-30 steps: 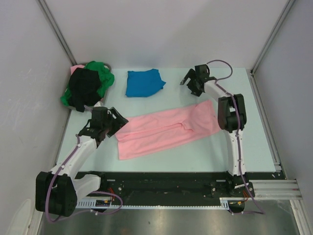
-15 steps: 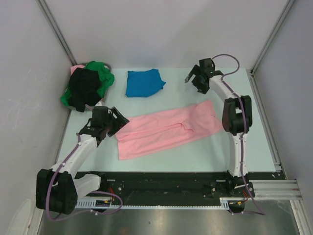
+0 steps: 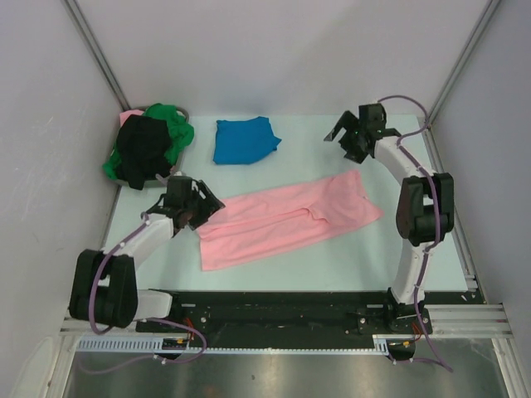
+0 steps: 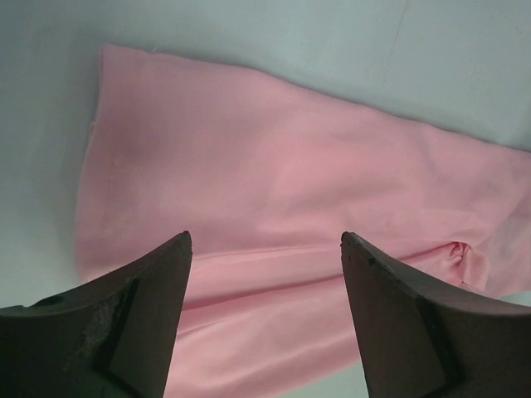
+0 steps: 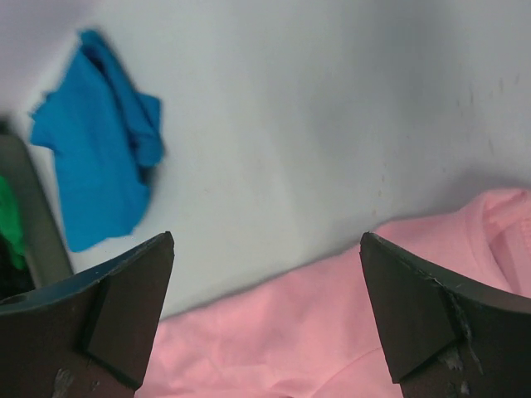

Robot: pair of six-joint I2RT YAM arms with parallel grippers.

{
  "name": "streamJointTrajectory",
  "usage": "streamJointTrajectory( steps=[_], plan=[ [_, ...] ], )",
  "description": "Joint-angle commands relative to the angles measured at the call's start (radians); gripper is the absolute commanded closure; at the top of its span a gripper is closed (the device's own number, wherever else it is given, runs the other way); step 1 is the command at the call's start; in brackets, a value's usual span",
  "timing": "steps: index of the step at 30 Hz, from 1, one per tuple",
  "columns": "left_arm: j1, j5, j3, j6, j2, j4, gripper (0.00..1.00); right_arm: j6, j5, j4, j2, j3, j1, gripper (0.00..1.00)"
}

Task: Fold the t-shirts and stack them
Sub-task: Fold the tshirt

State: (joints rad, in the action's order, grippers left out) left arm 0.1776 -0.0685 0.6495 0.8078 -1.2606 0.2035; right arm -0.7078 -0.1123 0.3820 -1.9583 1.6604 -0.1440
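The light pink t-shirt [image 3: 286, 217] lies folded lengthwise into a long strip across the table's middle; it also shows in the left wrist view [image 4: 274, 191] and the right wrist view [image 5: 348, 332]. The blue t-shirt [image 3: 244, 139] lies folded at the back, also in the right wrist view [image 5: 95, 170]. The green t-shirt [image 3: 176, 126] and black t-shirt [image 3: 143, 149] are heaped on the basket at the back left. My left gripper [image 3: 202, 207] is open and empty over the pink strip's left end. My right gripper [image 3: 347, 139] is open and empty, above bare table behind the strip's right part.
The grey round basket [image 3: 159, 176] stands in the back left corner under the heaped shirts, with a bit of pink cloth [image 3: 129, 115] behind them. White walls with metal posts close in the pale table [image 3: 332, 257] on three sides.
My right gripper has swung right and up, away from the pink shirt. My left gripper has come down a little over the strip's left end. The shirts have not moved.
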Motion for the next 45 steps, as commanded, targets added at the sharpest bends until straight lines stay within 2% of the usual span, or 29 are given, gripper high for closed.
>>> streamJointTrajectory(
  steps=[1,5,9,19,22,29,34,41,45],
  plan=[
    [0.007,-0.047,0.119,0.001,-0.123,-0.084,0.22,-0.005,-0.102,-0.034,-0.065,-0.053,-0.020,0.01],
    [0.008,-0.080,0.208,-0.004,-0.218,-0.113,0.22,0.002,-0.150,-0.049,-0.083,-0.060,-0.019,0.01],
    [0.013,-0.112,0.234,0.024,-0.281,-0.144,0.23,0.022,-0.141,-0.034,-0.073,-0.074,-0.026,0.01],
    [0.022,-0.090,0.197,0.030,-0.371,-0.156,0.23,0.073,-0.049,0.003,-0.097,-0.160,-0.008,0.01],
    [0.020,-0.074,0.182,0.022,-0.373,-0.153,0.23,0.097,0.025,0.035,-0.097,-0.169,-0.002,0.01],
    [0.019,-0.037,0.148,0.013,-0.356,-0.141,0.23,0.140,0.333,0.138,-0.067,-0.174,-0.006,0.00],
    [0.017,-0.031,0.142,0.008,-0.349,-0.135,0.23,0.137,0.468,0.178,-0.044,-0.185,-0.008,0.00],
    [0.017,-0.031,0.150,0.002,-0.269,-0.098,0.23,0.142,0.510,0.153,0.172,-0.221,-0.065,0.00],
    [0.019,-0.037,0.142,-0.001,-0.150,-0.055,0.23,0.099,0.441,0.193,0.317,-0.287,-0.059,0.00]
  ],
)
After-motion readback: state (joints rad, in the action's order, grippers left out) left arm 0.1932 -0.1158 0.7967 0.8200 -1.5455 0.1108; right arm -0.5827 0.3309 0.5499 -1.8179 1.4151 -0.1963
